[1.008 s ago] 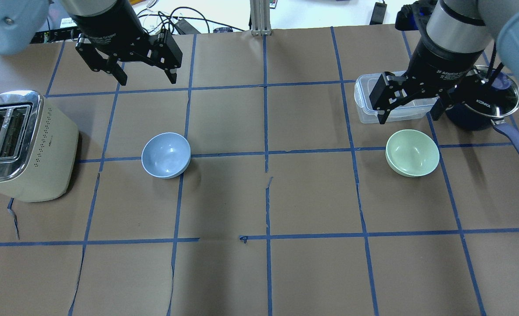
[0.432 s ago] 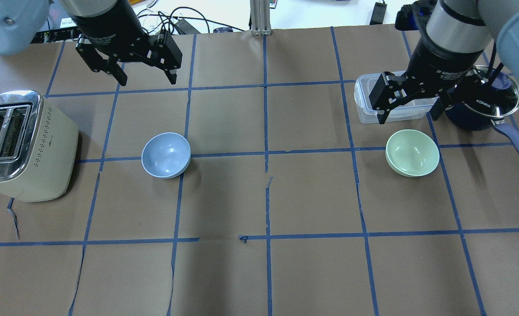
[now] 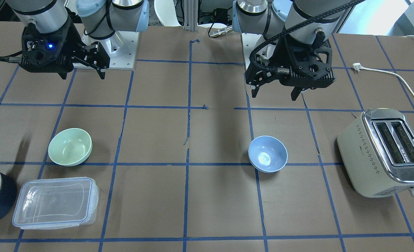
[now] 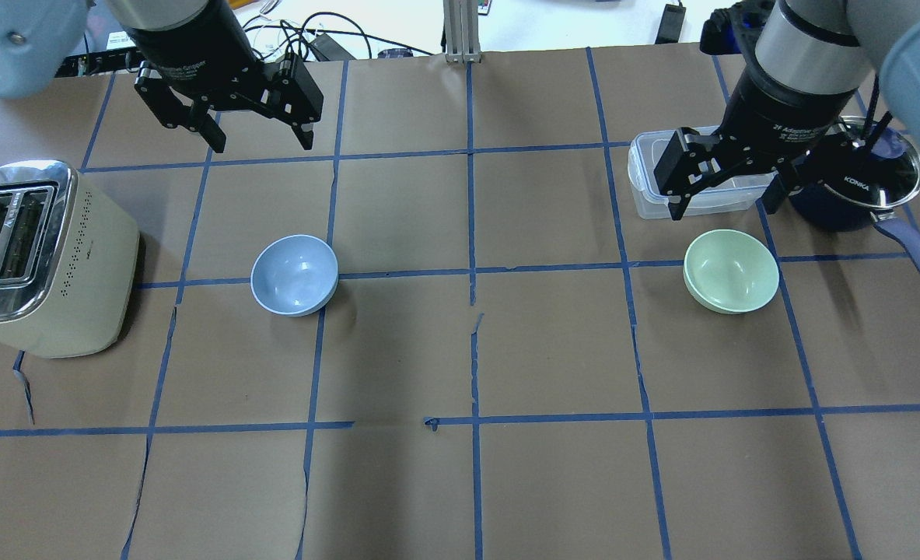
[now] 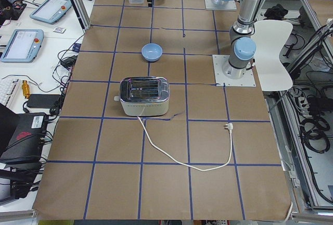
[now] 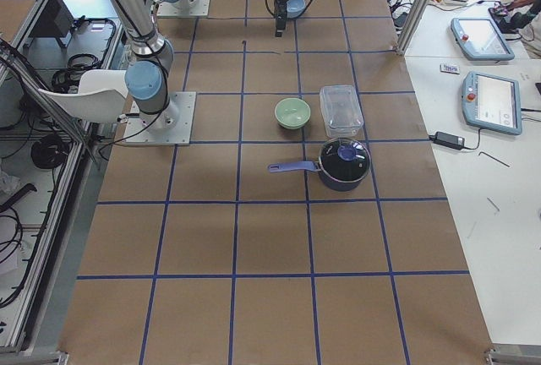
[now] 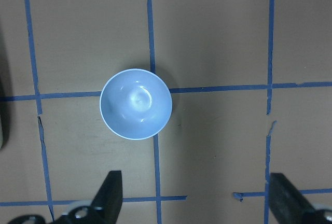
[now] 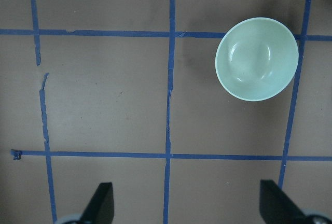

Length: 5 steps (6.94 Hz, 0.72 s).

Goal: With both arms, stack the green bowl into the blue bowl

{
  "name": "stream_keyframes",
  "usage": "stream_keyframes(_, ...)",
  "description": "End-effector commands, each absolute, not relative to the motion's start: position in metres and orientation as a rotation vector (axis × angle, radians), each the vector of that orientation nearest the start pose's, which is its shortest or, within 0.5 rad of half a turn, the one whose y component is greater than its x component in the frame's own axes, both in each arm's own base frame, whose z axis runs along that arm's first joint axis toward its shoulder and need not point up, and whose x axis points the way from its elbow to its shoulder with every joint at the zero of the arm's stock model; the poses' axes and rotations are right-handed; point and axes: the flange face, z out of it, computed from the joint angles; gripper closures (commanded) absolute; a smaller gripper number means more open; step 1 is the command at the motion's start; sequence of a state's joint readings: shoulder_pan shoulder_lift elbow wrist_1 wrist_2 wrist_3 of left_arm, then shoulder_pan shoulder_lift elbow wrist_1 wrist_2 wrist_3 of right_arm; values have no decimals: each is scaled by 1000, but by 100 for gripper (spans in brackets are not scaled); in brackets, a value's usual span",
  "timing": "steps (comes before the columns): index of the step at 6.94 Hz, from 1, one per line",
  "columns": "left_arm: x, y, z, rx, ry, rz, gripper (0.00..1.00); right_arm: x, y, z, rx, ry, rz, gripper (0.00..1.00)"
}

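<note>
left gripper [image 4: 261, 145]: wide open, empty, robot-side of the bowls.
right gripper [image 4: 723, 210]: same, empty.
blue bowl [image 4: 294, 274]: left half, loose; may skid when loaded unless held.
green bowl [image 4: 731, 271]: right half, well apart; glossy rim may slip.
container [image 4: 646, 177]: just beyond the green bowl; fingers might clip it, clearance hard to judge.

Overhead, the right pincer [image 4: 724, 210] hides part of the clear rectangular lidded plastic container [image 4: 645, 171] and of the round dark navy glass-lidded saucepan [image 4: 895, 175], whose handle leaves the right edge. The front view's left edge cuts the saucepan; the right wrist view's top edge cuts the container.
</note>
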<state>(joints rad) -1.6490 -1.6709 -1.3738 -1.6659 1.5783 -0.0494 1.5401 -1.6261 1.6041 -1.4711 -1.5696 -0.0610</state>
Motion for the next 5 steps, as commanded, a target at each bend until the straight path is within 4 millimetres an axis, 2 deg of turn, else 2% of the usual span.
stream_keyframes(1, -170, -521, 524, 41, 3132, -3, 0, 119, -464, 488, -48, 3134, 122, 0)
stream_keyframes(5, -170, -516, 519, 39, 3129, 11, 0, 119, -464, 488, -48, 3135, 123, 0)
